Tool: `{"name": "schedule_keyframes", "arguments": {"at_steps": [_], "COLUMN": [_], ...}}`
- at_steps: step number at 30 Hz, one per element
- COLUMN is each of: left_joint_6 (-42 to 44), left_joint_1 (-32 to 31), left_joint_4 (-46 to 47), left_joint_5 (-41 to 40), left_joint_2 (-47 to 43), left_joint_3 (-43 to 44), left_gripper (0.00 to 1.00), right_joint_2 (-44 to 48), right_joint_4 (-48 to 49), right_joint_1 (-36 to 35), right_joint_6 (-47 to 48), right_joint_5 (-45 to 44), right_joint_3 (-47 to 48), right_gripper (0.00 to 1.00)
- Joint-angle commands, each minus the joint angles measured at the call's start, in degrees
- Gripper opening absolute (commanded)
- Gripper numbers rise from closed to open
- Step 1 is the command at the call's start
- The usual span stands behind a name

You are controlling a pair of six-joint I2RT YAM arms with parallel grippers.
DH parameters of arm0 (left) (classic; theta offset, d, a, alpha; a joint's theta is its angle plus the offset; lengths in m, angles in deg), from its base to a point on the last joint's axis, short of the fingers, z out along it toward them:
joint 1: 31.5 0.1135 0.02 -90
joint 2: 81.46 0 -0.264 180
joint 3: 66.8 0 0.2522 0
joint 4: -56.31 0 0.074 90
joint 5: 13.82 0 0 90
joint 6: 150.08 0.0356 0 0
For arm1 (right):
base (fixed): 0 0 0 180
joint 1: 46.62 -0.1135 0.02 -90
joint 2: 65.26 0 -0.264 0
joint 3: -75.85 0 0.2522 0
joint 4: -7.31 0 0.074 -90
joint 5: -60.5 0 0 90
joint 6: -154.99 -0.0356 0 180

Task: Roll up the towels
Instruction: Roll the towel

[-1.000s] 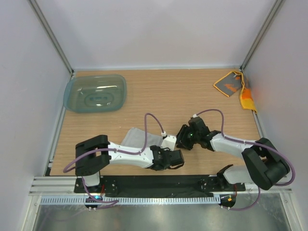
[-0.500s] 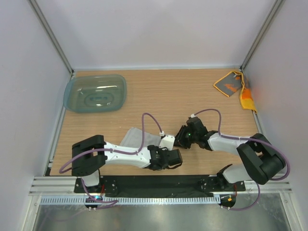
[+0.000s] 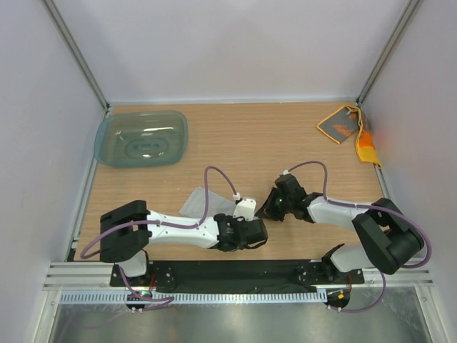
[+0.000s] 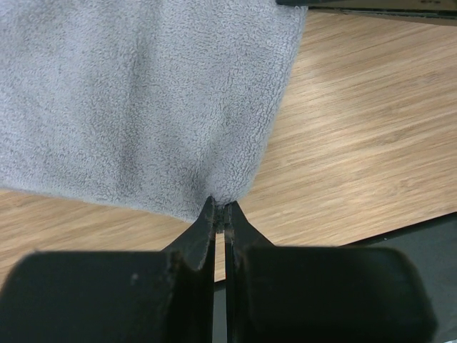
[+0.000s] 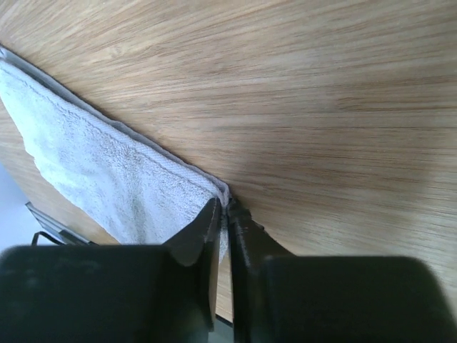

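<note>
A light grey towel (image 3: 202, 201) lies flat near the table's front edge, mostly hidden under my left arm in the top view. My left gripper (image 4: 221, 204) is shut on a corner of this grey towel (image 4: 143, 93), jaws almost touching. In the top view the left gripper (image 3: 244, 229) sits at the towel's near right side. My right gripper (image 5: 226, 205) is shut on another corner of the grey towel (image 5: 107, 175), with its hem between the jaws. Seen from above, the right gripper (image 3: 268, 208) reaches in from the right. The orange towel (image 3: 344, 125) lies crumpled at the back right corner.
A translucent teal tub (image 3: 141, 138) rests upright at the back left. The black front rail (image 3: 228, 273) runs just on the near side of my left wrist. White walls enclose the wooden table (image 3: 250, 143) on three sides.
My right gripper has closed onto the grey towel's corner. The left arm has drawn slightly left and the towel has shifted with it.
</note>
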Motion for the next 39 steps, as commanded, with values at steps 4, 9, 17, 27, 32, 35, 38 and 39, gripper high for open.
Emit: {"name": "schedule_keyframes", "arguments": {"at_steps": [4,9,17,27,32,35,38,39], "left_joint_6": [-2.37,-3.34,-5.18,-11.94,-17.93,-18.81,-19.34,-19.34], "left_joint_1": [0.43,0.61,1.31,6.66,12.38,14.49,16.25,16.60], "left_joint_4": [-0.55,0.42,2.35,10.09,7.89,7.54,5.35,5.17], "left_joint_5": [-0.77,1.16,1.95,7.84,13.55,14.44,15.14,15.40], "left_joint_2": [-3.98,-5.39,-9.52,-18.22,-20.68,-22.26,-22.53,-22.53], "left_joint_3": [-1.46,-1.99,-3.48,-12.18,-16.14,-17.46,-17.81,-17.99], "left_gripper": [0.00,0.00,0.00,0.00,0.00,0.00,0.00,0.00], "right_joint_2": [1.60,5.65,14.53,14.09,14.01,14.09,14.35,14.44], "right_joint_4": [-16.33,-24.60,-23.75,-26.47,-25.42,-24.28,-21.99,-20.42], "right_joint_1": [-0.21,-0.21,-0.12,-0.21,-0.21,-0.21,-0.29,-0.30], "right_joint_6": [5.96,8.68,13.52,14.14,13.70,13.87,14.05,14.14], "right_joint_5": [-11.68,-17.93,-13.30,-9.15,-7.66,-6.35,-3.28,-2.40], "right_joint_3": [5.14,10.67,15.24,17.89,17.36,16.75,16.22,16.04], "right_gripper": [0.44,0.57,0.40,0.48,0.47,0.44,0.40,0.39]}}
